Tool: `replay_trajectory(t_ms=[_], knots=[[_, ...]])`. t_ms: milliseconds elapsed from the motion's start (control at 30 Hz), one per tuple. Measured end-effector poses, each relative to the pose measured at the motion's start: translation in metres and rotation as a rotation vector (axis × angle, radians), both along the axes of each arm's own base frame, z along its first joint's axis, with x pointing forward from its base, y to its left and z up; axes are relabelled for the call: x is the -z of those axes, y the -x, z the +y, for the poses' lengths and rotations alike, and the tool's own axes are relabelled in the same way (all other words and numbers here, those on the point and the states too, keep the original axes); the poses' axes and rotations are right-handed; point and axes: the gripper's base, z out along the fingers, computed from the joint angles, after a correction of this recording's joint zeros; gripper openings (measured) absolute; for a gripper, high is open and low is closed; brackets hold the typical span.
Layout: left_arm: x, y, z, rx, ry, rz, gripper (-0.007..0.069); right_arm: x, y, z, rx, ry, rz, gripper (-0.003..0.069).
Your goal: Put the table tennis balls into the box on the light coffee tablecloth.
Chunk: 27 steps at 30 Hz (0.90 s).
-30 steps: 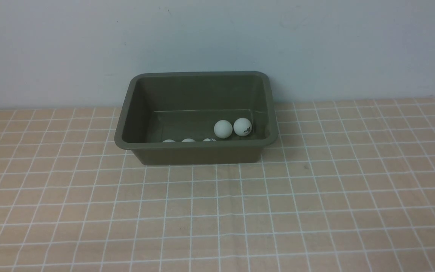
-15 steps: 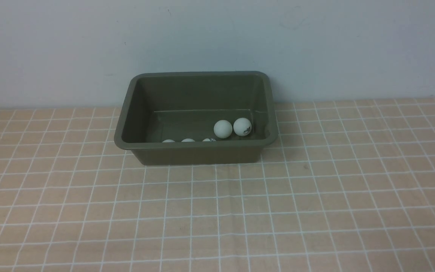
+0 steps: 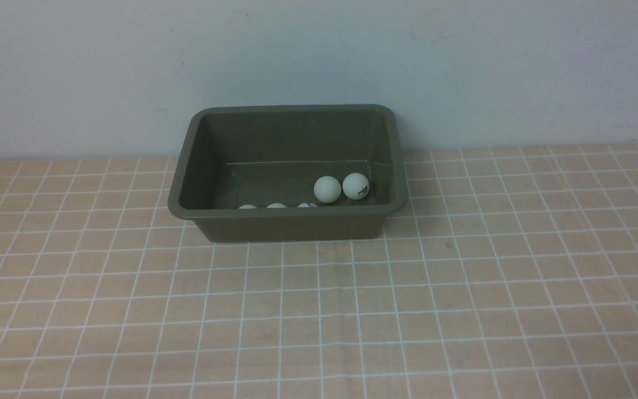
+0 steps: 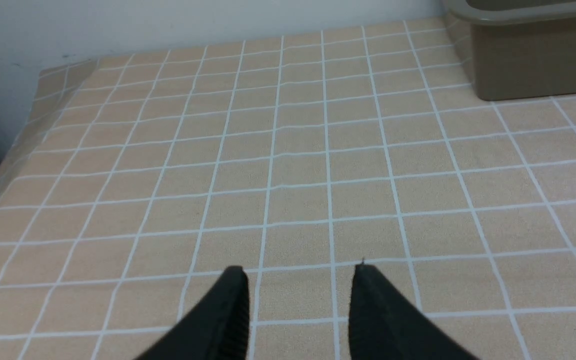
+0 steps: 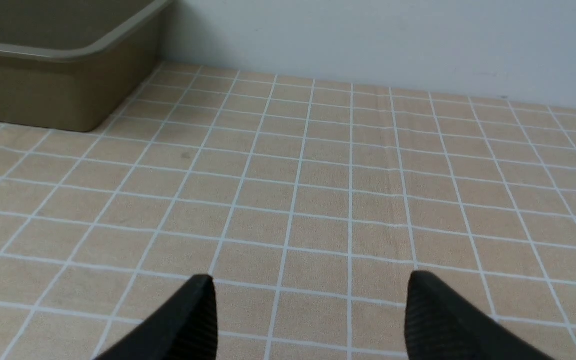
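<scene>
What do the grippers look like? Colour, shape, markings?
Left gripper: two dark, near-black fingers, tapering to blunt tips. Right gripper: same dark colour, rounded tips. Both blurred; no markings or cables discernible.

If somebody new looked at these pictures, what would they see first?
Probably the dark olive-green plastic box, standing near the pale wall at the far side of the light tan cloth with thin white squares. Next, two round white balls stand out inside it, side by side toward the right: a plain-looking one and one with a dark printed mark. Three more white tops just peek over the box's near rim.
</scene>
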Motion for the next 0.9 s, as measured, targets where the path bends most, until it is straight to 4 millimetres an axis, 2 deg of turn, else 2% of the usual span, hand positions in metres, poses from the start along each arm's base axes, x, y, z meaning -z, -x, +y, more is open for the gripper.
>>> replay_trajectory(t_ms=[900], knots=[[0.0,0.0,0.0,0.0,0.0,0.0,0.0224,-0.0003,-0.0004,-0.0036,0.03,0.044,-0.009,0.0463]])
